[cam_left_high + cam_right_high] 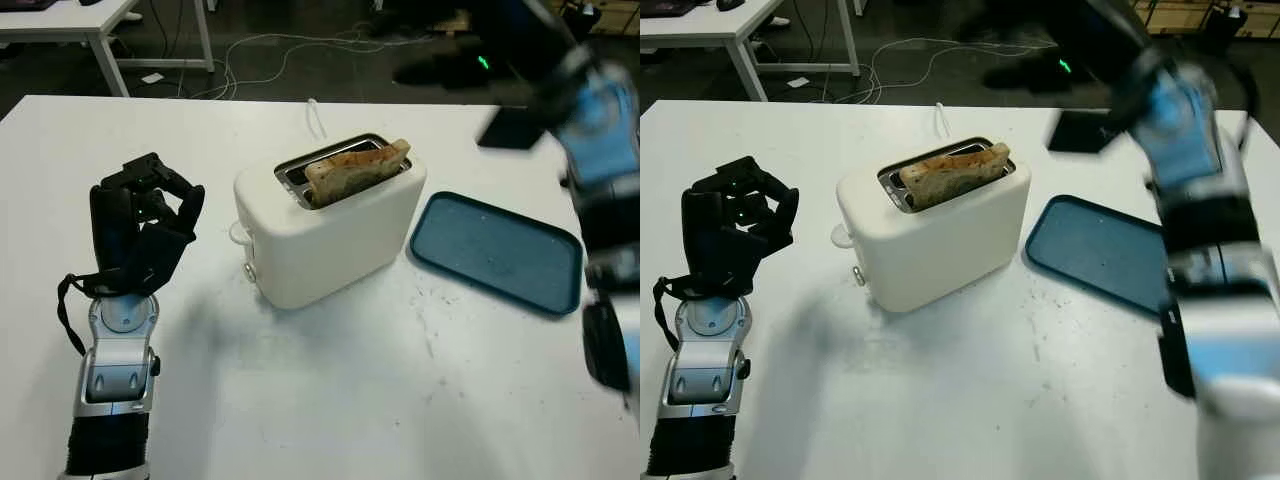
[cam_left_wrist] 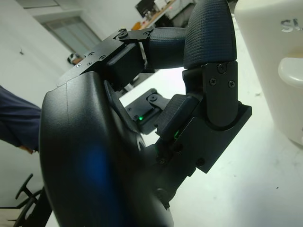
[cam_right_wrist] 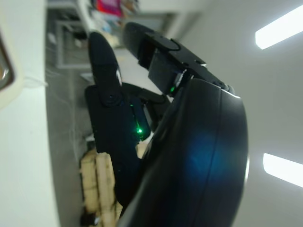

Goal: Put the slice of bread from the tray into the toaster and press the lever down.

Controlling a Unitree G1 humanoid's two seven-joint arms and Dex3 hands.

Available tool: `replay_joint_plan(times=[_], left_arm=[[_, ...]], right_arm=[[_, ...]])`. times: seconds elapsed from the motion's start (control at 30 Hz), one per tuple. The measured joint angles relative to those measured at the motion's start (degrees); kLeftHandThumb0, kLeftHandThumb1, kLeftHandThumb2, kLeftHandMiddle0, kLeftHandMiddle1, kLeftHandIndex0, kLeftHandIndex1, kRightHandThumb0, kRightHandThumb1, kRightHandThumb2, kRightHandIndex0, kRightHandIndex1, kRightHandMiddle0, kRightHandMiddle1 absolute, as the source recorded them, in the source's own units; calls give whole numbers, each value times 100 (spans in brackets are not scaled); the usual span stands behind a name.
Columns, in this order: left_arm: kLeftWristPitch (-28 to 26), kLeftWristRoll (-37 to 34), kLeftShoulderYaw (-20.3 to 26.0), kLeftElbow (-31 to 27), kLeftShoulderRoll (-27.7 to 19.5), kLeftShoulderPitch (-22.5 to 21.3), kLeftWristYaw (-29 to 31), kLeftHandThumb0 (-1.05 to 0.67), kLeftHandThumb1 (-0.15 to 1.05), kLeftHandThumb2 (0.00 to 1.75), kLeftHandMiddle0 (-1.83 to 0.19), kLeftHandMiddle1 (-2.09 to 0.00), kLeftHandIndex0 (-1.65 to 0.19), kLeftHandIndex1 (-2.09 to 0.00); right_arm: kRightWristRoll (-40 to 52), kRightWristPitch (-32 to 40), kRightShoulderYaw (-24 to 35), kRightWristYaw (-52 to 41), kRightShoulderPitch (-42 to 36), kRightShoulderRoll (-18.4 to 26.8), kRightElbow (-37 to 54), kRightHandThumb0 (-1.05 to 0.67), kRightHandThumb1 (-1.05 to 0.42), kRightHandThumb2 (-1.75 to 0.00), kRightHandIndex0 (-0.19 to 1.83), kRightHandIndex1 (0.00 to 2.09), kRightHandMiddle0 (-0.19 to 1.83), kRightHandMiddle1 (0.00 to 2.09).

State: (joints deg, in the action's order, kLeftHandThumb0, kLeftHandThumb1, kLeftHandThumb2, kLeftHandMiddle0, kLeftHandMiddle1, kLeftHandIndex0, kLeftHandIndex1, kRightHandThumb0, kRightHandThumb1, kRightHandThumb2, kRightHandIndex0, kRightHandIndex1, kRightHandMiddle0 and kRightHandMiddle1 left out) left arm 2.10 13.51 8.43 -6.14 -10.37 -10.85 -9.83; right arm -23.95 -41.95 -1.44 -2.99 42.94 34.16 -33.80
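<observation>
The curled, empty left hand (image 1: pixel 145 215) could shove the white plastic toaster (image 1: pixel 330 225) beside it sideways when pressing the lever (image 1: pixel 238 233).

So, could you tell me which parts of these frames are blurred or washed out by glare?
Eye views: the right arm is streaked with motion blur, while the toaster, bread and left hand stay sharp. Right wrist view: ceiling lights glare. Left wrist view: the toaster is clearly visible.
</observation>
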Motion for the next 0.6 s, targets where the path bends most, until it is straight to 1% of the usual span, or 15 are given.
replay_joint_plan(times=[0.07,0.1,0.13,0.17,0.2,0.3,0.4,0.47,0.5,0.53,0.57,0.6], left_arm=[[0,-1,0,6,-4,-13,5,-89,57,79,-128,-147,-107,-148],[0,1,-4,11,-5,-21,10,-89,57,79,-129,-147,-107,-147],[0,2,-5,18,-7,-27,16,-88,57,79,-129,-146,-107,-146],[0,3,-10,27,-8,-36,20,-88,57,79,-129,-146,-107,-146],[0,2,-14,34,-8,-43,24,-89,57,79,-129,-146,-108,-146],[0,-1,-27,48,-8,-60,52,-89,57,79,-130,-145,-109,-145],[-1,-5,-27,50,-8,-61,94,-89,57,79,-130,-145,-109,-144],[0,-4,-26,50,-8,-61,96,-88,57,79,-130,-145,-109,-144],[0,-4,-26,52,-8,-61,96,-88,57,79,-130,-144,-109,-144],[0,-3,-25,53,-8,-61,96,-88,57,79,-130,-144,-109,-144],[0,-2,-25,54,-9,-61,96,-88,57,79,-130,-144,-109,-144],[0,-1,-24,54,-9,-61,96,-88,57,79,-130,-144,-109,-144]], right_arm=[[-149,10,125,408,-643,5,234,-37,-92,-31,80,127,104,38],[-225,50,207,629,-940,-4,395,-40,-92,-33,78,137,102,43],[-302,112,288,849,-1192,-29,561,-42,-92,-35,74,149,93,63],[-411,237,360,1117,-1438,-74,745,-45,-92,-35,69,161,79,96],[-547,368,421,1407,-1665,-138,919,-47,-92,-34,69,168,69,118],[-1056,814,460,2186,-2292,-394,1316,-47,-92,-32,72,171,69,125],[-1500,1175,375,2889,-2759,-688,1428,-48,-92,-37,76,174,69,133],[-1581,1351,308,3284,-2952,-938,1441,-47,-92,-39,80,174,67,141],[-1593,1426,287,3440,-3006,-1055,1446,-47,-92,-38,82,171,68,140],[-1602,1480,276,3589,-3047,-1162,1451,-46,-92,-37,87,162,74,122],[-1606,1515,268,3739,-3076,-1243,1454,-45,-92,-36,89,157,83,98],[-1615,1547,264,3916,-3106,-1321,1455,-45,-92,-37,91,151,93,69]])
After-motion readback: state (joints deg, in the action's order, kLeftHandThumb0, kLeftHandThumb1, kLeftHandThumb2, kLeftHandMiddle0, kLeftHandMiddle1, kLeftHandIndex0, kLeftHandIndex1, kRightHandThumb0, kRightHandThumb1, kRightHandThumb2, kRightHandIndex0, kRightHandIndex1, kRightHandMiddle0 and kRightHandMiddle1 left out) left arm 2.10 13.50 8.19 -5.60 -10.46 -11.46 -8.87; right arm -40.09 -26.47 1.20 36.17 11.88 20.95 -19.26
